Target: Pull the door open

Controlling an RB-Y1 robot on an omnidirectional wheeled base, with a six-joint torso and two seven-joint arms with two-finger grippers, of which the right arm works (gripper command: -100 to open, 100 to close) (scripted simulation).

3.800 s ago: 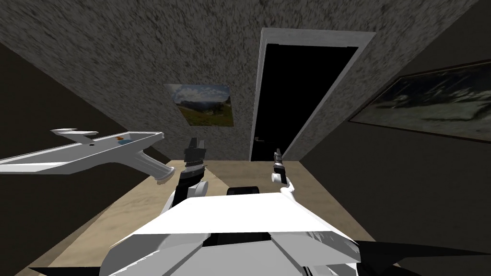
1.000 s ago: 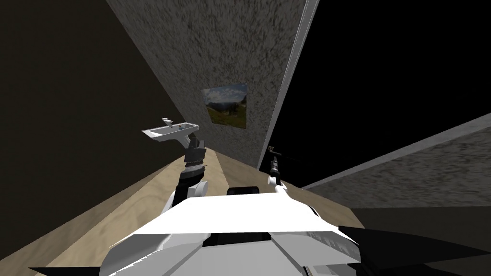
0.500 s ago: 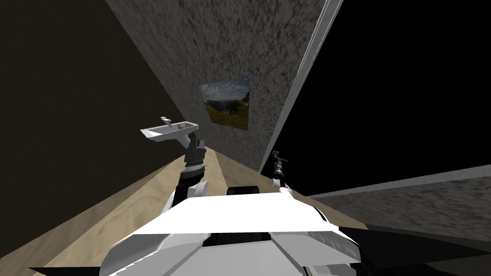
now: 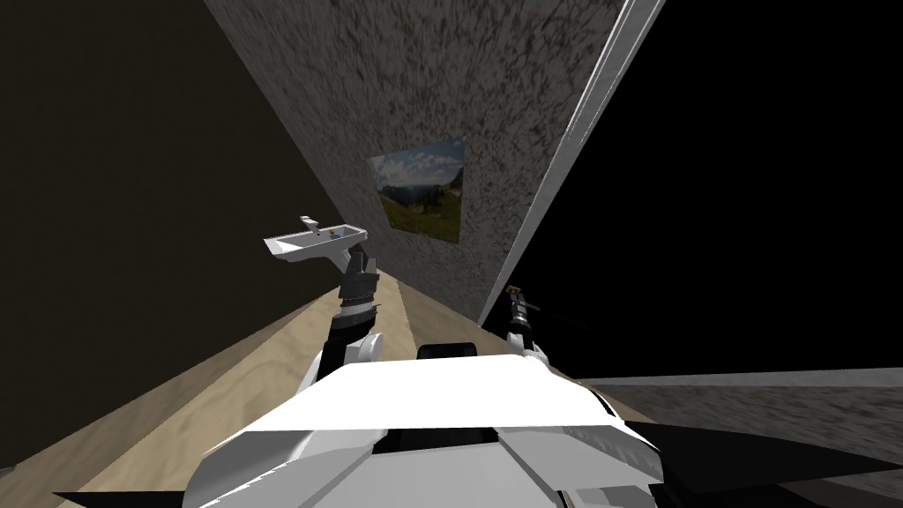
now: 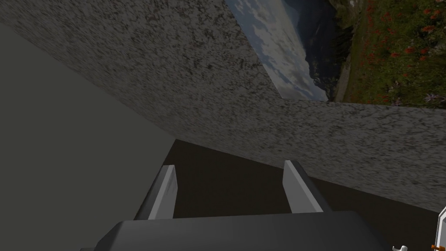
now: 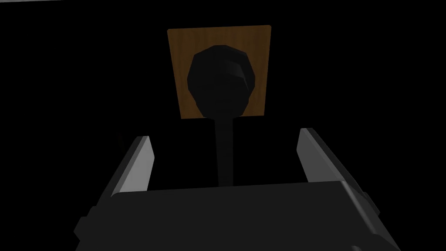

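Door (image 4: 723,203) black, 2 o'clock of head view; dark lever handle (image 6: 222,87) on brown plate (image 6: 183,52) lies between right tool (image 6: 225,135) blades, wide, not clamped. Likely stiff, hinged, heavy: clamp lever shaft. Left tool (image 5: 231,165) wide, idle.

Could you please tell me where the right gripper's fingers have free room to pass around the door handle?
Free: the two gaps either side of the dark lever, each bordered by one finger of the open right gripper. Crowded: ahead, where the round hub sits on the brown plate.
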